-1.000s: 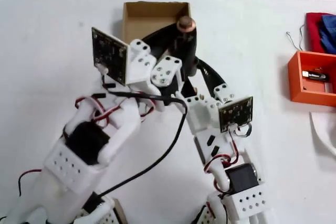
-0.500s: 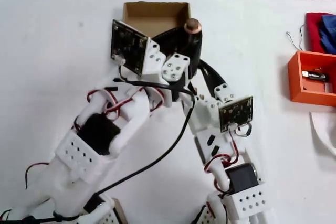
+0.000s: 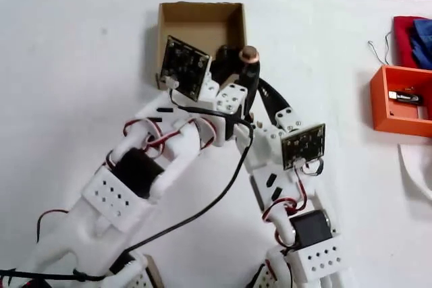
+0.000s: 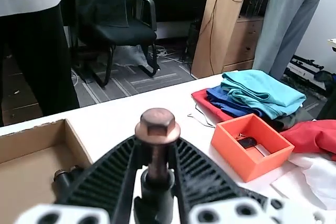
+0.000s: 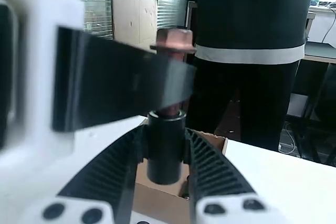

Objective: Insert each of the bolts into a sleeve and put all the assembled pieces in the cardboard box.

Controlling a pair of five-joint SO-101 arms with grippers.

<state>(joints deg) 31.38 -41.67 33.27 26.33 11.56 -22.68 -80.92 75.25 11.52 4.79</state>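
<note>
so the left hand pinches the bolt, right hand grips the sleeve under it, just beside the cardboard box

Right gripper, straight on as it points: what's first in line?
Likely the cardboard box, its near wall just beyond the sleeve that the right gripper holds; height above the rim is unclear.
</note>
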